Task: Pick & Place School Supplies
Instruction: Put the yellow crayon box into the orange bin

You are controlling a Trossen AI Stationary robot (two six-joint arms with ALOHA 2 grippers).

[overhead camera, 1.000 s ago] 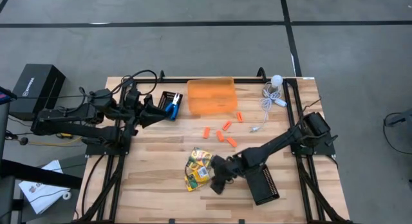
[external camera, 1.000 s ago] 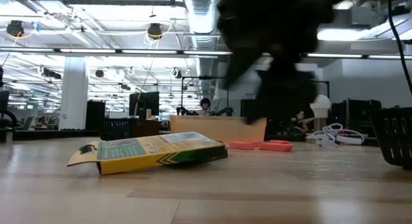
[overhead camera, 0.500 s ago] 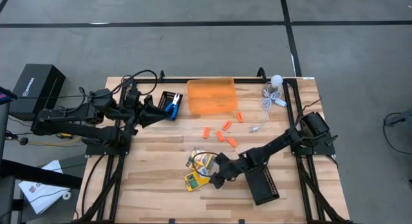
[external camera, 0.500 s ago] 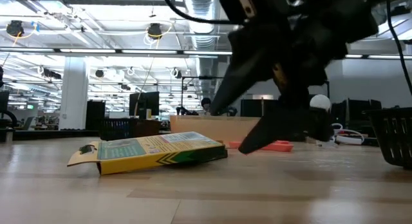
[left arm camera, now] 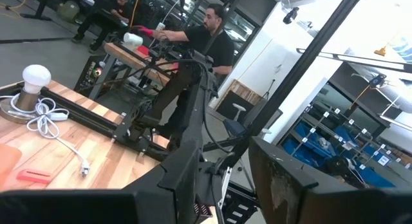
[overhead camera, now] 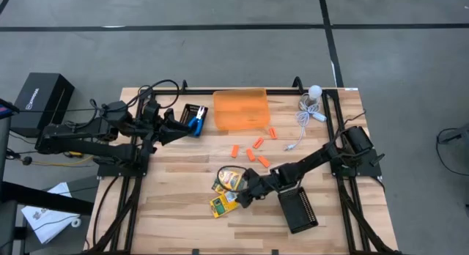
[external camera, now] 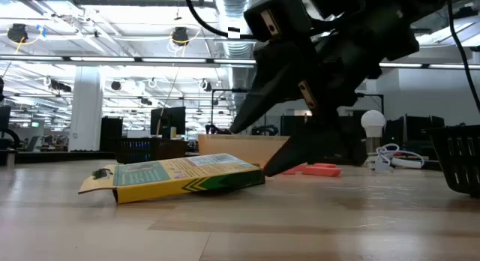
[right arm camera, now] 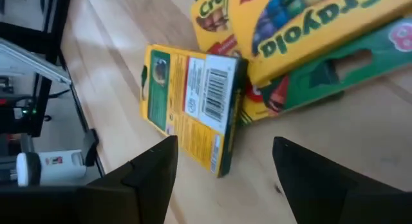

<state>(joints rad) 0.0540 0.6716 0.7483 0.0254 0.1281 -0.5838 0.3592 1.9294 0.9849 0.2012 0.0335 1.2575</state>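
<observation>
Wooden slatted table (overhead camera: 183,211) on a grey concrete floor, open workshop with ceiling lights behind in the low view. Lower middle of the high view: small pile of yellow-and-green crayon boxes (overhead camera: 226,193), one lying flat at lower left of the low view. Right gripper (overhead camera: 242,198) just right of the pile, low over the boards, fingers (right arm camera: 153,172) spread apart and holding nothing, tips at the edge of the boxes (right arm camera: 193,102). Black ridged tray (overhead camera: 298,209) beside the right arm, lower right of centre. Higher up, centre: scattered short orange sticks (overhead camera: 256,154). Beyond them, upper centre: orange translucent bin (overhead camera: 240,110). Upper left: left gripper (overhead camera: 180,127) by blue-handled pliers (overhead camera: 196,123) lying in a second small black tray (overhead camera: 192,111); its fingers stand part open. Upper right: white cable with bulb (overhead camera: 308,105). Person standing beyond the table in the left wrist view.
</observation>
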